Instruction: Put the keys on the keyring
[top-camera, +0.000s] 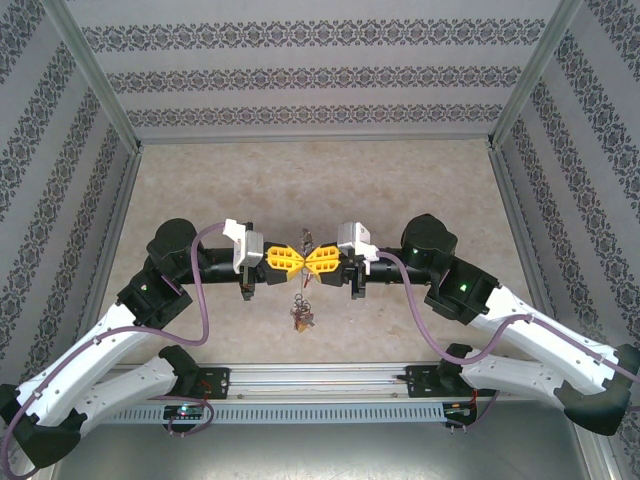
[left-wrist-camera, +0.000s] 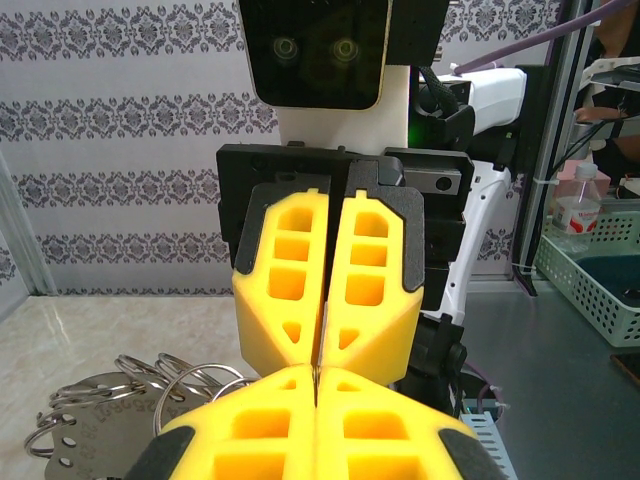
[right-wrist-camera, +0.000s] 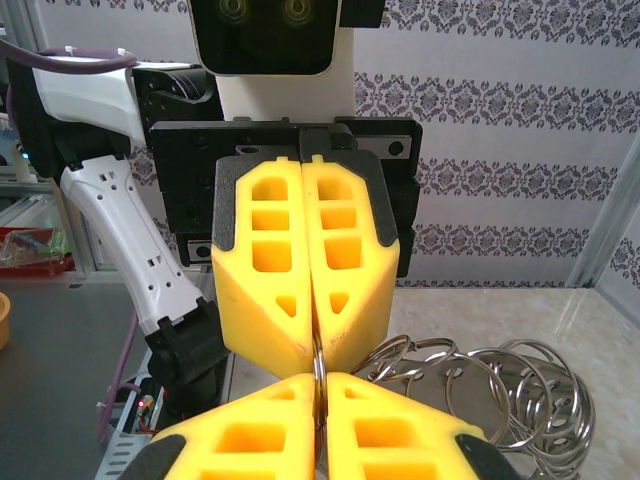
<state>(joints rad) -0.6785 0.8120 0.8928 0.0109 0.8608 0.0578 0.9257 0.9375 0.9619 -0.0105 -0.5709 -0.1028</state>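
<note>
My two grippers meet tip to tip over the middle of the table. The left gripper (top-camera: 296, 260) is shut, and so is the right gripper (top-camera: 311, 260). A thin grey metal loop, the keyring (right-wrist-camera: 318, 362), stands edge-on between both pairs of yellow fingers, clamped by each. From the left wrist, that loop shows as a sliver (left-wrist-camera: 317, 372) at the left gripper (left-wrist-camera: 316, 374) tips. A small bunch of keys (top-camera: 301, 316) and rings sits just below the grippers. Several split rings (right-wrist-camera: 480, 385) trail off beside the right gripper (right-wrist-camera: 318, 388).
A round metal tag (left-wrist-camera: 100, 425) with punched holes lies among more rings (left-wrist-camera: 160, 375). Patterned walls (top-camera: 320, 80) close in the table on three sides. The arms' mounting rail (top-camera: 320, 380) runs along the near edge. A green basket (left-wrist-camera: 600, 285) and a bottle (left-wrist-camera: 580, 205) stand outside.
</note>
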